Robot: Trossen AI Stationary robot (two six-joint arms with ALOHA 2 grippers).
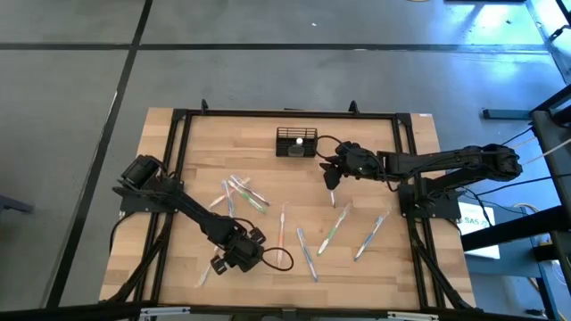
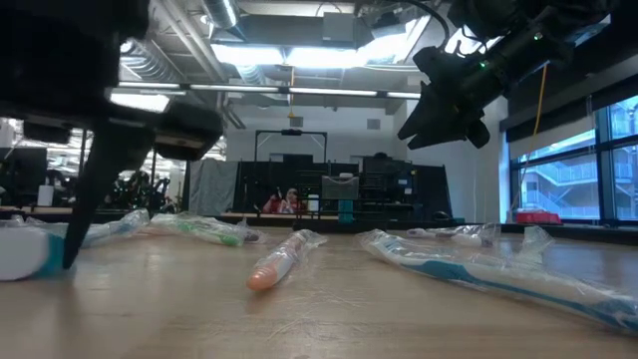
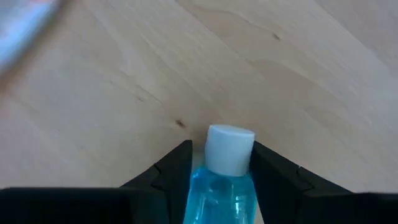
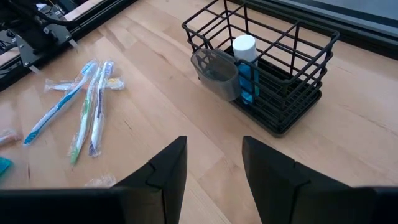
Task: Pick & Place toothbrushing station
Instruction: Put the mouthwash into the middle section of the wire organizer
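The black wire caddy (image 1: 296, 141) stands on its base at the table's far middle. In the right wrist view (image 4: 267, 68) it holds an upright teal tube with a white cap (image 4: 245, 68), and a grey cup hangs on its side. My right gripper (image 1: 330, 178) is open and empty, in the air a little to the near right of the caddy; it also shows in the low view (image 2: 444, 125). My left gripper (image 1: 217, 265) is near the table's front left, closing on a second teal tube (image 3: 221, 193). My left gripper has the teal tube between its two closing fingers (image 3: 171, 177), on the two sides of the tube's body just behind the white cap (image 3: 230, 149). The fingers come from above, pointing down. In the low view the tube (image 2: 25, 251) lies on the tabletop.
Several wrapped toothbrushes lie scattered over the middle of the table: a bunch (image 1: 241, 192) left of centre, one orange-ended (image 1: 283, 227), and others to the right (image 1: 335, 227) (image 1: 370, 234). A black frame (image 1: 178, 134) runs around the tabletop.
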